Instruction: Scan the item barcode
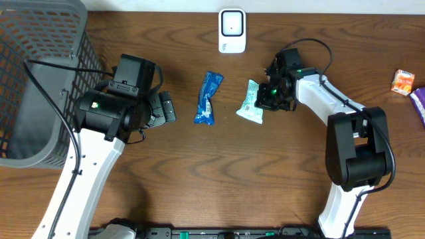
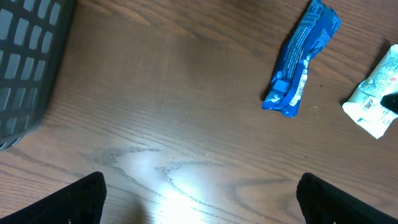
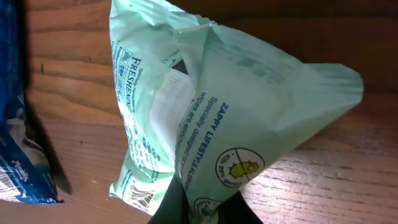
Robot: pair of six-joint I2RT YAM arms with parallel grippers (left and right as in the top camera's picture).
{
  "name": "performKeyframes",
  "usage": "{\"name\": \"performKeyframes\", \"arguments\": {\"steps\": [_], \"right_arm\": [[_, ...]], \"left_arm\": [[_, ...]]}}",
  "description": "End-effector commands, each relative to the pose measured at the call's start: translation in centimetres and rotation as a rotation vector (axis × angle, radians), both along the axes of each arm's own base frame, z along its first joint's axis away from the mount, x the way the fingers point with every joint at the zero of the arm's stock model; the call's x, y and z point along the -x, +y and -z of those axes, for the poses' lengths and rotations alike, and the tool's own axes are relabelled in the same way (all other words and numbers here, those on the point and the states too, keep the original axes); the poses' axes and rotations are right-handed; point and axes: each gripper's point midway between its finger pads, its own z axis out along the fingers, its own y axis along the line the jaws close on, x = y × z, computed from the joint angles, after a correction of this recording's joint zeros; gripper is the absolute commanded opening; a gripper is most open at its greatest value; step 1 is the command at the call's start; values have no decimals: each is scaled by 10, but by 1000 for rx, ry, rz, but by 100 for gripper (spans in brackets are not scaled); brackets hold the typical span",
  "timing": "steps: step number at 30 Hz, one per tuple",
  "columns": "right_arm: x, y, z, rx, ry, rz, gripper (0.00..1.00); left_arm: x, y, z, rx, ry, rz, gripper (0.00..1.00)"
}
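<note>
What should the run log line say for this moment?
right claw: shut on green wipes packet | left claw: open, empty | blue packet: lying on table

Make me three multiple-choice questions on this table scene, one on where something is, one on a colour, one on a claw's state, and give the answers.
1. Where does the white scanner stand on the table?
A. at the far edge, middle
B. at the near edge
C. at the right edge

2. What colour is the packet pinched by the right claw?
A. blue
B. pale green
C. orange

3. How is the left claw?
A. open, nothing between its fingers
B. shut on a wrapper
C. shut on nothing

Answers:
1 A: the overhead view shows it at the top middle.
2 B: the right wrist view shows pale green wrap in the grip.
3 A: its fingers stand wide apart over bare wood.
</note>
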Motion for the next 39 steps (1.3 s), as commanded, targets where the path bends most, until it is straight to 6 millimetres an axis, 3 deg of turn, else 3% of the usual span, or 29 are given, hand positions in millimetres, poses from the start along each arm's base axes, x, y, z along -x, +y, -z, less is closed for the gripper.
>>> {"name": "performKeyframes", "arguments": {"steps": [1,4,9,13,15,18,25,28,29,36,39], "right_arm": [[-4,-20,3,109,9,44,1],[-16,-42,-20,259,-34,76,1],[-34,-87,-68,666,-151,136,1],[-40,-106,-98,989,-280,172,1],[-42,-106,-105,1091,-323,169,1],[-41,-92,-97,1147,-339,122,1],[-31,-54,-54,1181,-308,-24,4],[-23,-35,-44,1202,-302,-122,14],[-19,-20,-43,1201,-319,-165,22],[4,38,-36,1131,-376,-280,49],[7,46,-36,1110,-389,-255,59]], "left_arm": [[-1,3,2,-11,7,-17,98],[-1,3,2,-11,7,-17,98],[-1,3,2,-11,7,-17,98],[-1,3,2,-11,7,-17,98],[-1,3,2,-10,6,-17,98],[-1,3,2,-11,7,-17,98],[-1,3,2,-11,7,-17,98],[-1,3,2,-11,7,-17,98],[-1,3,2,-10,6,-17,98],[0,3,2,-10,7,-17,98],[-1,3,2,-11,7,-17,98]]}}
